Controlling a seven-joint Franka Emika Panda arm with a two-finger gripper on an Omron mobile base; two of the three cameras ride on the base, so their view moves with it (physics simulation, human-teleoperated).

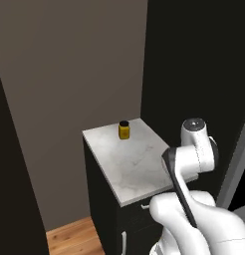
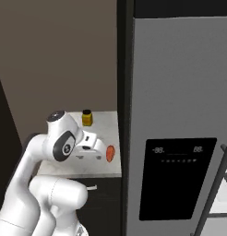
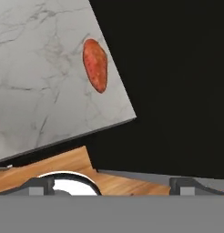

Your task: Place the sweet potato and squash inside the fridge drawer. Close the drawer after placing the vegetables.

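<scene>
An orange-red sweet potato (image 3: 95, 64) lies on the marble counter (image 3: 41, 82) near its edge beside the fridge, and it also lies at the counter's right edge (image 2: 110, 153). My gripper (image 3: 113, 184) hovers above the counter's front corner, short of the sweet potato and apart from it. Its fingertips (image 3: 41, 184) stand wide apart, open, with nothing between them. The white hand (image 2: 87, 148) hangs just left of the sweet potato. The squash and the fridge drawer are out of view.
A small yellow jar with a black lid (image 1: 124, 130) stands at the counter's back (image 2: 86, 118). The grey fridge door with a dark dispenser panel (image 2: 180, 175) rises right of the counter. Wooden floor (image 3: 63, 166) lies below the counter's front.
</scene>
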